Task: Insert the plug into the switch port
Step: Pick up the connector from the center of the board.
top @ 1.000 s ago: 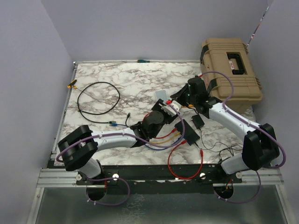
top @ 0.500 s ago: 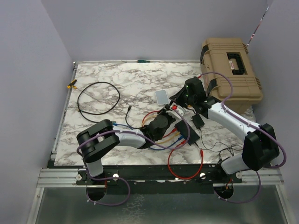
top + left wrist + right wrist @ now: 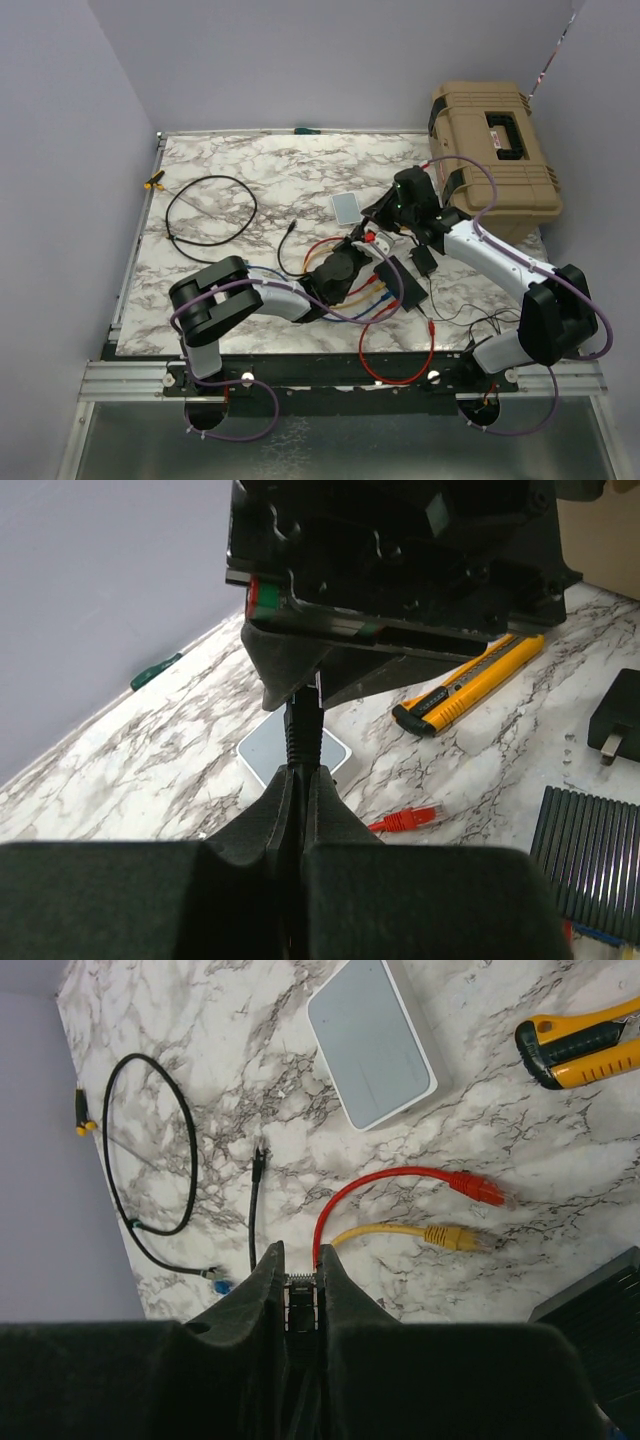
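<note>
Switch (image 3: 400, 283), a flat black box with a ridged top, lies on the marble table (image 3: 250, 170) right of centre, toward the near edge. In front of it a red cable (image 3: 363, 350) loops out past the table's near edge. Just beyond the switch's far right corner sits a small black adapter (image 3: 424, 260).

Just left of the switch and a little farther back, the two grippers meet tip to tip above the marble. The left gripper (image 3: 299, 780) has its fingers clenched on the ribbed black boot of the plug (image 3: 301, 730). The right gripper (image 3: 300, 1260), coming from the opposite side, grasps the same plug between pinched fingers. The plug is therefore in the air between them, near the switch but apart from it and not in any socket.

Below the grippers a loose red plug (image 3: 475, 1188) and a yellow plug (image 3: 448, 1234) lie side by side on the table, with a yellow-and-black knife (image 3: 580, 1040) off to one side. A flat grey-white box (image 3: 346, 207) lies beyond them. Well to the left a black cable (image 3: 205, 215) forms a loop. At the far right corner stands a tan case (image 3: 495, 150).
</note>
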Available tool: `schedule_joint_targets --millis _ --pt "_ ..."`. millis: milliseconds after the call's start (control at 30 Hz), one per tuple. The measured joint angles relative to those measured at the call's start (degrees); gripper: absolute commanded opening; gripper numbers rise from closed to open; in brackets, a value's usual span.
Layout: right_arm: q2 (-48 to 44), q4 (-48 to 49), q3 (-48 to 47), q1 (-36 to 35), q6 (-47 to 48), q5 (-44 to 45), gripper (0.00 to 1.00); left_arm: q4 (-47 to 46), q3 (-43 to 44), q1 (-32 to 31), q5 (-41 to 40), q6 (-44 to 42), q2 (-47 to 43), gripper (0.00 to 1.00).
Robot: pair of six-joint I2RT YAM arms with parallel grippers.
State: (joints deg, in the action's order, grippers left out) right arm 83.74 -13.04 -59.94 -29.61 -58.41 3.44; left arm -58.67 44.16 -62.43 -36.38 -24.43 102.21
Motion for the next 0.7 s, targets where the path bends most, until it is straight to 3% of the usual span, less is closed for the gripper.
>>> schedule_joint_targets --millis 167,367,567,700 --pt "1.49 -0.37 -2.8 -0.33 2.21 -0.24 0.42 0.59 -2.43 3.17 4.39 1.6 -2.27 0.0" --pt "3.82 -0.09 -8.46 -0.31 6.99 0.04 0.68 6.64 -2.69 14.97 16.76 8.22 -7.87 0.0" --pt "8.57 -0.09 -13.68 0.2 12.61 1.03 0.8 13.57 -1.86 24.13 32.04 14.32 -9.05 0.0" --pt "11.32 0.96 -14.69 1.14 17.53 0.17 0.81 16.87 -1.22 29.53 40.48 17.68 -8.57 0.0"
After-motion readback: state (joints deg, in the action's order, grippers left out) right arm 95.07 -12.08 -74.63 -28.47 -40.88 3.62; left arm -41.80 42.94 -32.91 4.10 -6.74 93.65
